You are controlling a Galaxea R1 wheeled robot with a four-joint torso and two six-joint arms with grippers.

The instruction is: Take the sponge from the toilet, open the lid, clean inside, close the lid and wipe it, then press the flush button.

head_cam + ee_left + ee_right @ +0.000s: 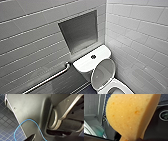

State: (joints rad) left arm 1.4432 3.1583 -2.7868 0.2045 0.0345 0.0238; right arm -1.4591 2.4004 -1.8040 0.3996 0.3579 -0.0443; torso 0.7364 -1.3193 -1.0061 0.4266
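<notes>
The white toilet (88,63) stands in the corner of the tiled walls. Its lid (103,73) is raised, leaning back toward the cistern, and the bowl rim (120,87) lies open below it. The round dark flush button (93,56) sits in the middle of the cistern top. The orange-yellow sponge (131,115) looms very close to the right wrist camera, with my right gripper shut on it; its fingers are hidden behind the sponge. In the left wrist view my left gripper (47,137) stands open with nothing in it, next to my own dark body.
A metal grab bar (50,78) runs along the left wall beside the cistern. A recessed grey niche (80,31) sits in the wall above the cistern. A blue cable (25,122) hangs over dark blue floor tiles (6,126).
</notes>
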